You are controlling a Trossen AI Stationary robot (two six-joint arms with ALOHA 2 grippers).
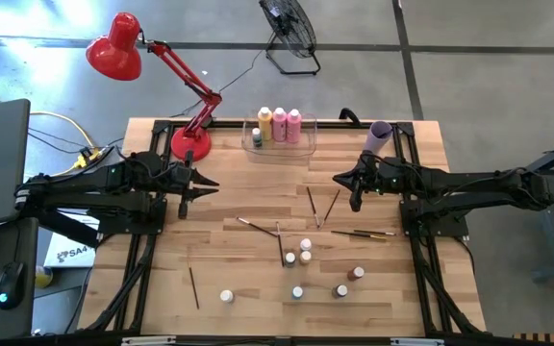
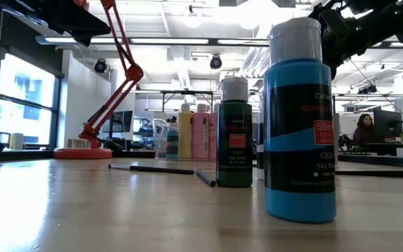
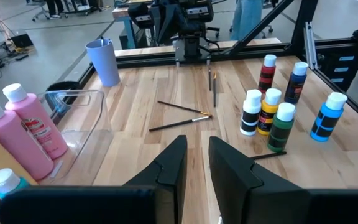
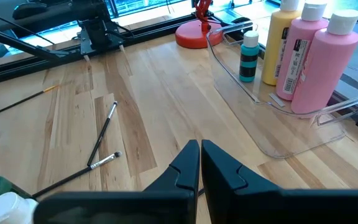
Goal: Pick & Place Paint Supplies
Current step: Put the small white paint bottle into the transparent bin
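Three tall bottles, two pink [image 1: 294, 125] and one yellow-orange [image 1: 265, 123], stand upright in the clear bin [image 1: 308, 146] with one tiny teal bottle [image 4: 249, 56]. Several tiny white-capped bottles [image 1: 305, 252] stand on the table's near half; a sky-blue one [image 2: 299, 126] and a green one [image 2: 234, 136] fill the low view. Thin paintbrushes [image 1: 314, 207] lie flat and scattered mid-table. My left gripper [image 1: 203, 187] hovers left of centre, slightly open and empty [image 3: 197, 163]. My right gripper [image 1: 339, 178] hovers right of centre, shut and empty [image 4: 200, 157].
A red desk lamp's base [image 1: 189, 144] sits at the far left beside the bin. The lilac cup [image 1: 380, 135] stands at the far right. Black frame rails [image 1: 414, 221] run along both table sides. Bare wood lies between the two grippers.
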